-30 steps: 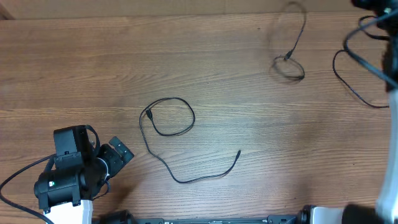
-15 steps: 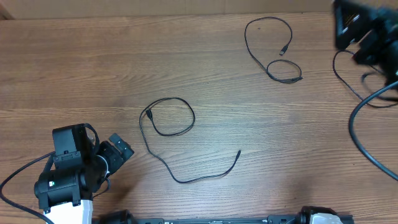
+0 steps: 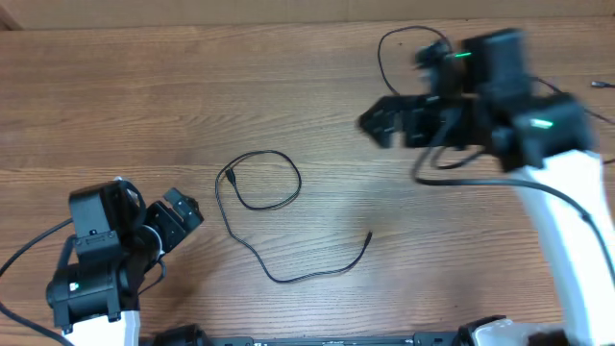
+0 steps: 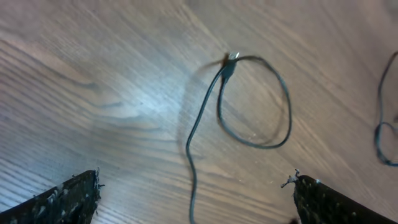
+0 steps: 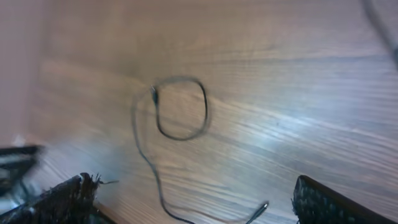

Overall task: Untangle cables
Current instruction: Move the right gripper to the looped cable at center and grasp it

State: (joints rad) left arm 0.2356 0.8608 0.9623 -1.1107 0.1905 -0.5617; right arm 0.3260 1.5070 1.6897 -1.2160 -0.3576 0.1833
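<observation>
One thin black cable [image 3: 268,181] lies mid-table as a loop with a long tail that ends in a small plug [image 3: 370,235]. Another cable [image 3: 381,53] curls at the back right, mostly hidden under my right arm. My left gripper [image 3: 176,219] is open at the front left, a short way left of the middle cable. In the left wrist view the loop [image 4: 255,102] lies ahead and its tail runs down between the open fingers [image 4: 69,198]. My right gripper [image 3: 384,121] is open and hovers at the back right. The right wrist view is blurred and shows the loop [image 5: 181,109] and the plug [image 5: 259,210].
A thick black arm wire [image 3: 452,178] hangs under the right arm. Bare wooden table [image 3: 115,106] spreads left and back of the middle cable. The table's far edge runs along the top of the overhead view. A piece of the back cable [image 4: 382,127] shows at the left wrist view's right edge.
My right arm swung in from the far right edge to over the back right cable, which was blurred in motion and then lay still. My left arm shifted slightly.
</observation>
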